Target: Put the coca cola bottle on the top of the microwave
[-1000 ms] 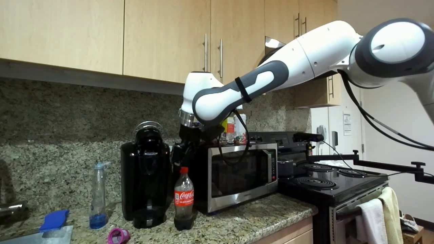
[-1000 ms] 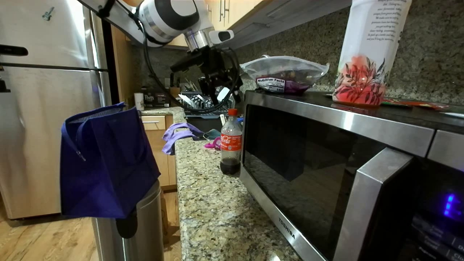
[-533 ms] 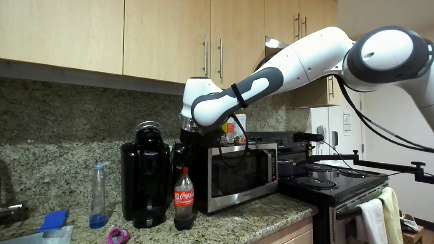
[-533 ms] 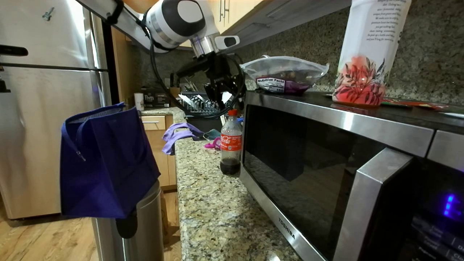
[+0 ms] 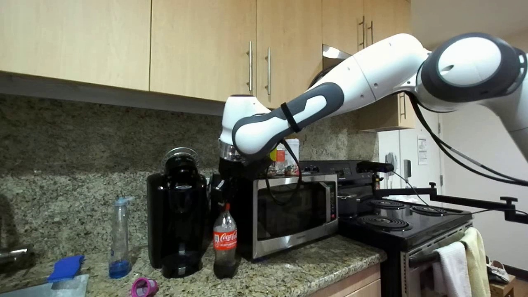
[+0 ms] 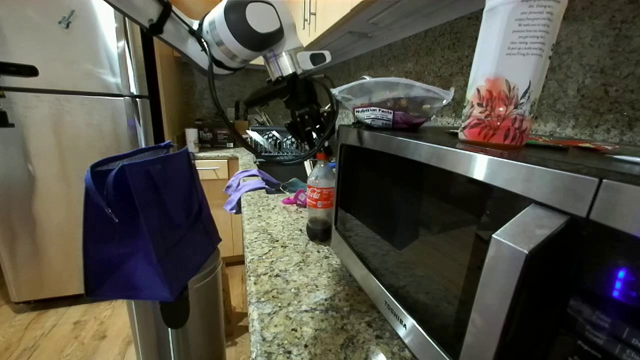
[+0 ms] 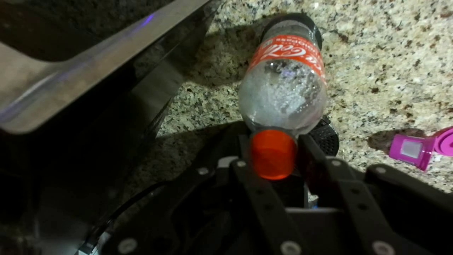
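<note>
Red-capped bottle [image 7: 283, 92] | gripper [image 7: 273, 140] clasped its top, likely for lifting | microwave [image 5: 293, 214] at two o'clock in an exterior view

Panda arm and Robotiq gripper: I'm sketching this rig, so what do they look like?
The Franka Emika Panda arm is white and rounded, with dark grey panels, a silver wrist collar, a black strap and black cables. The Robotiq gripper is black, with slim, jointed fingers and pale round fasteners. No lettering is legible on either.
</note>
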You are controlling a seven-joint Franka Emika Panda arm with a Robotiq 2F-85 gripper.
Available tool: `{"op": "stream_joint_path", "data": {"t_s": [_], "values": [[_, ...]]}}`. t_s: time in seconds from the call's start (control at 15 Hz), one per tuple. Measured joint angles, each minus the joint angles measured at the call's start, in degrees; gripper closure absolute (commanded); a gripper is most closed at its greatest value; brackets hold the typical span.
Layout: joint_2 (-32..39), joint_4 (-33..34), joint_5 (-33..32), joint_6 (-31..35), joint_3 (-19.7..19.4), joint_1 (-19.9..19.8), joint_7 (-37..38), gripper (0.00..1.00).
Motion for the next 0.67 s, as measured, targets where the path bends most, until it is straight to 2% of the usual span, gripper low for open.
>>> {"op": "stream_joint_path", "data": {"t_s": [0.2,0.4,0.67], "values": [[-0.05,0.21,0.00,-0.08,-0.02,-0.03,0.00,0.87],[-0.85,0.69,-0.01,-0.11,-0.31,-0.09,0.00,0.85],[-5.72,0.75,-0.11,-0.10,-0.70,-0.58,0.00,0.85]]}}
